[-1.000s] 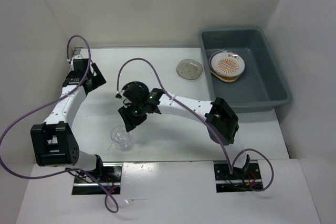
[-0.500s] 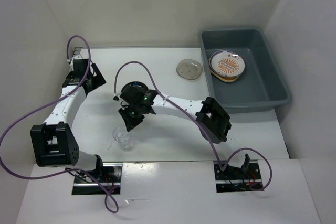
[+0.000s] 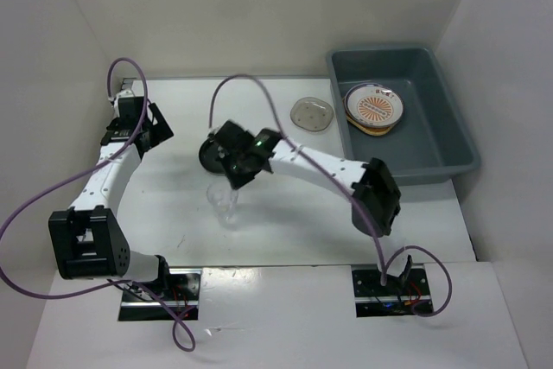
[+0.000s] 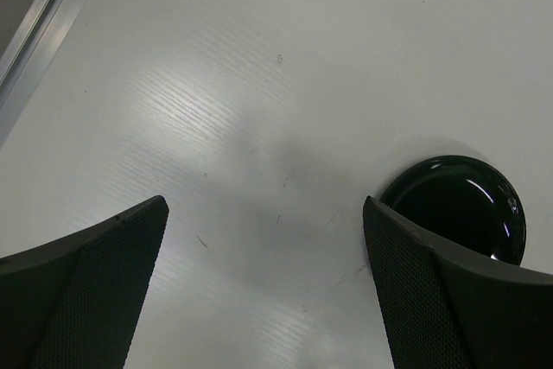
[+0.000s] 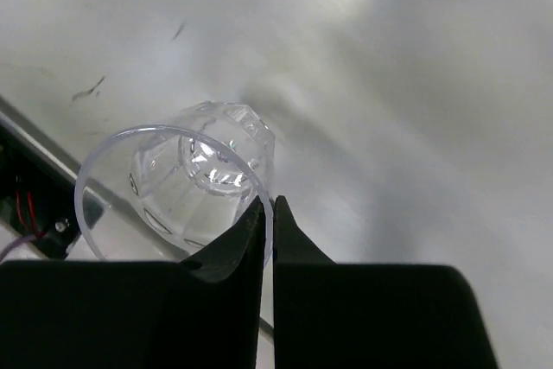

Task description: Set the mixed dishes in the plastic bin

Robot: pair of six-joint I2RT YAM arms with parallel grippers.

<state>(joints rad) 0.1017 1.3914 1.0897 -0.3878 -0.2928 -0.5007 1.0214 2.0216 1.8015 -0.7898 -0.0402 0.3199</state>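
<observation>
Right wrist view: right gripper [image 5: 270, 205] pinched shut on the thin rim of the clear glass cup [image 5: 186, 183], well apart from the plastic bin [image 3: 471, 158], a slight hold that could slip in transit

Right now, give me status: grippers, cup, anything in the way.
Left gripper open, empty. Right gripper shut on clear glass cup rim, cup not yet in plastic bin. Smoky dish on table near the route.
</observation>
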